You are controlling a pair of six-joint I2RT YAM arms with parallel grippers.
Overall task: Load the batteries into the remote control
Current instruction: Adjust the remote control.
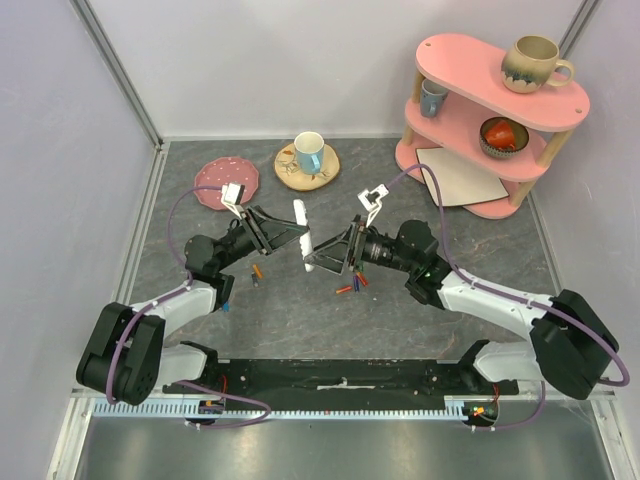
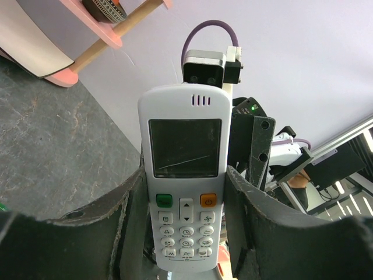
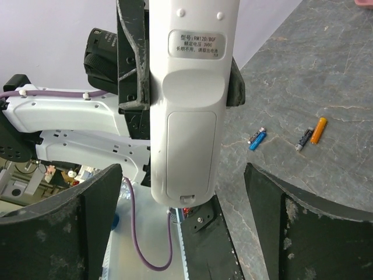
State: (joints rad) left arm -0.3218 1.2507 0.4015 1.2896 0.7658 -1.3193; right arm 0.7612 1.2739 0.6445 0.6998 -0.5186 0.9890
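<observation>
While the left claw (image 2: 185, 198) clamps the remote control (image 2: 185, 146) aloft, the right claw (image 3: 182, 181) gapes wide.
Its closed back faces the right claw, above the counter (image 3: 303, 70); batteries (image 3: 257, 139) lie loose on it.

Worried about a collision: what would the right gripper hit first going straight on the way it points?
Most likely the remote control's back, centred ahead of the right gripper's open fingers; the depth is unclear.
</observation>
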